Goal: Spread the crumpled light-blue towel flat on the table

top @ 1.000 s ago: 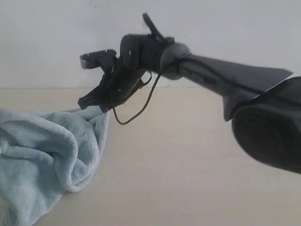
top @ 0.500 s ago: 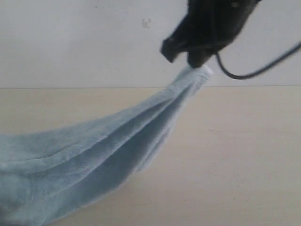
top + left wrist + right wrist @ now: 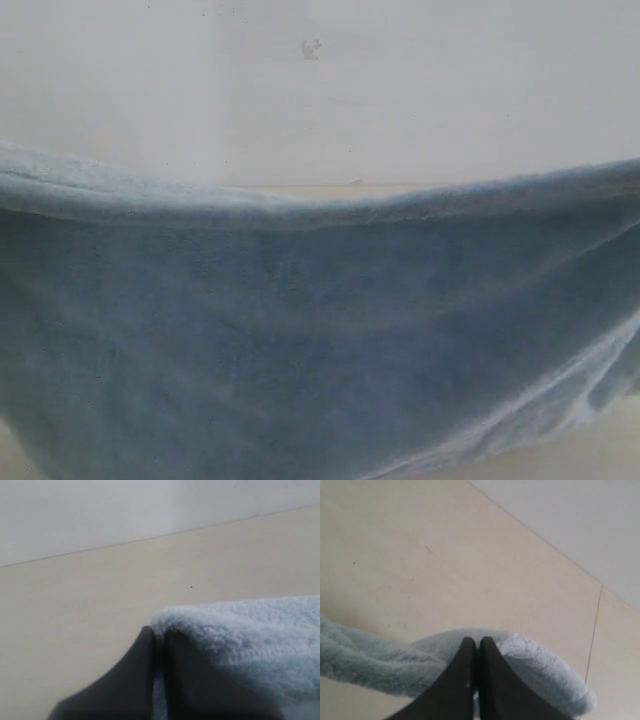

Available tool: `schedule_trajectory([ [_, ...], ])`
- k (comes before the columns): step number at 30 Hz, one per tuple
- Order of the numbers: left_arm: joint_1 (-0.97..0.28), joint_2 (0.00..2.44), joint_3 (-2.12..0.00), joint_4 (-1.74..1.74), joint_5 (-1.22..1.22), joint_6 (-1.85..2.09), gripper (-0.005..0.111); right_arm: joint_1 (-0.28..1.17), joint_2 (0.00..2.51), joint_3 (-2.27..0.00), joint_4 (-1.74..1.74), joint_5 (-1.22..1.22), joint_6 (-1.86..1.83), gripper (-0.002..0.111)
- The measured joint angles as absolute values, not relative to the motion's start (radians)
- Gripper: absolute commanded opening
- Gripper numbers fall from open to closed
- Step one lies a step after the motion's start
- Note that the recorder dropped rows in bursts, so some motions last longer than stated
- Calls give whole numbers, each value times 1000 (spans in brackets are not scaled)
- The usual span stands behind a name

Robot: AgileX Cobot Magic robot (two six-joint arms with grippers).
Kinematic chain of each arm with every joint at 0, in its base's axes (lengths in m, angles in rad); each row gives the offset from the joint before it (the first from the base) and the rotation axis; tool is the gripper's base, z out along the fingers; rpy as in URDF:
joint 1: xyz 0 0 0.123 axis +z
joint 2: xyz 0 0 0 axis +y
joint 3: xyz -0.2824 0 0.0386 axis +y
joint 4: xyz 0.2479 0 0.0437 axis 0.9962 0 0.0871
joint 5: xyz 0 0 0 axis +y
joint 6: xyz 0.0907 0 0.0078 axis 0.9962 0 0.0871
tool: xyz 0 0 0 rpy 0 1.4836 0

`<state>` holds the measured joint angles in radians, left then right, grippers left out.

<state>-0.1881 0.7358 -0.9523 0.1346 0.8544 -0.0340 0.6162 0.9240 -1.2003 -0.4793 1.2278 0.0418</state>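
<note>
The light-blue towel (image 3: 300, 330) hangs stretched like a curtain across the whole exterior view, its top hem sagging a little in the middle. Both grippers lie outside that view. In the left wrist view my left gripper (image 3: 159, 636) is shut on a corner of the towel (image 3: 240, 635), cloth pinched between its dark fingers. My right gripper (image 3: 476, 645) is shut on another edge of the towel (image 3: 540, 665), which curls round its fingertips above the table (image 3: 445, 555).
The pale beige table (image 3: 100, 590) runs back to a white wall (image 3: 125, 510). A thin seam line (image 3: 594, 625) crosses the tabletop in the right wrist view. Only a sliver of table (image 3: 320, 187) shows above the towel's hem in the exterior view.
The right arm lifted the towel's corner up and out of the exterior view. The towel went from a crumpled heap at the left to a taut sheet spanning the whole frame.
</note>
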Motion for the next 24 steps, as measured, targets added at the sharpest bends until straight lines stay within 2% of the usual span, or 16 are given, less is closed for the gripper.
schedule_trajectory([
  [5, -188, 855, -952, 46, 814, 62, 4, 616, 918, -1199, -564, 1229, 44, 0],
  [13, -188, 1068, -973, 60, 658, 97, 4, 616, 1144, -1198, -835, 1189, 110, 0],
  [18, -188, 1111, -1139, 90, 517, 96, 4, 616, 1190, -1294, -1159, 1083, 350, 0],
  [24, -188, 1087, -1317, 116, 419, 67, 4, 616, 1105, -1426, -1193, 918, 499, 0],
])
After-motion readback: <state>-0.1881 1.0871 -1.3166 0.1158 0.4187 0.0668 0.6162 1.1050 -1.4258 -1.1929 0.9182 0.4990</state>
